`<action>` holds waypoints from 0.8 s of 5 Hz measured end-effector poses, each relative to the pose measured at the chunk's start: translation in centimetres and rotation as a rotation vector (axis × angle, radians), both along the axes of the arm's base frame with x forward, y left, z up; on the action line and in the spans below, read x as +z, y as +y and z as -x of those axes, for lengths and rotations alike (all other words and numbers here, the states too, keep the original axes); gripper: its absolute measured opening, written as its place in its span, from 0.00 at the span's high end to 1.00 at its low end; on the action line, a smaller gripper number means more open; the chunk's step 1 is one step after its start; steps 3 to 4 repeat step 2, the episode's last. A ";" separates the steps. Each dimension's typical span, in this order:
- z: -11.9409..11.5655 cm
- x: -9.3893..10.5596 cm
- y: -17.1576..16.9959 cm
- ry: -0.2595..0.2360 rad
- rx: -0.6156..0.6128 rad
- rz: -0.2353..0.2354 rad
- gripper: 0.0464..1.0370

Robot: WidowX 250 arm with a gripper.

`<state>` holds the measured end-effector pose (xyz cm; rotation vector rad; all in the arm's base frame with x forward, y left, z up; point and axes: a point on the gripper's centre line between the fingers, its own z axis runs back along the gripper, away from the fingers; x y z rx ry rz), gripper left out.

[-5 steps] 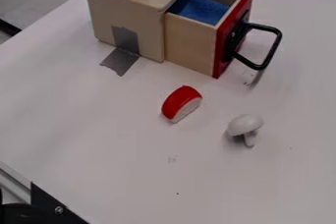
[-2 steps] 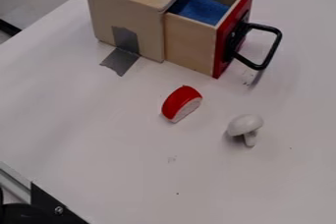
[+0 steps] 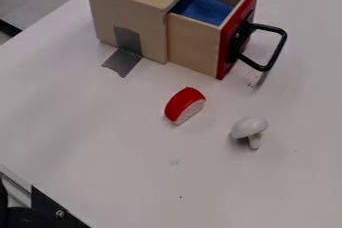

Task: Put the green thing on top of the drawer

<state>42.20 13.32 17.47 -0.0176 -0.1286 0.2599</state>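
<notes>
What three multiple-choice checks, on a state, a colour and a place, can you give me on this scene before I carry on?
1. The drawer is:
A) pushed shut
B) pulled open
C) upside down

2. Its front panel is:
A) red
B) green
C) yellow

3. The white mushroom is:
A) inside the drawer
B) hanging on the handle
C) on the table

1 B: its blue inside shows.
2 A: red surrounds the black handle.
3 C: it lies on the white surface.
</notes>
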 end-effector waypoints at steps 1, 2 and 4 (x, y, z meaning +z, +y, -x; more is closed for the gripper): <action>-0.4 1.5 -1.6 -0.012 -0.028 -0.012 0.04; -0.3 1.5 -2.2 -0.009 -0.035 0.016 0.04; -0.3 1.5 -2.2 -0.009 -0.035 0.016 0.04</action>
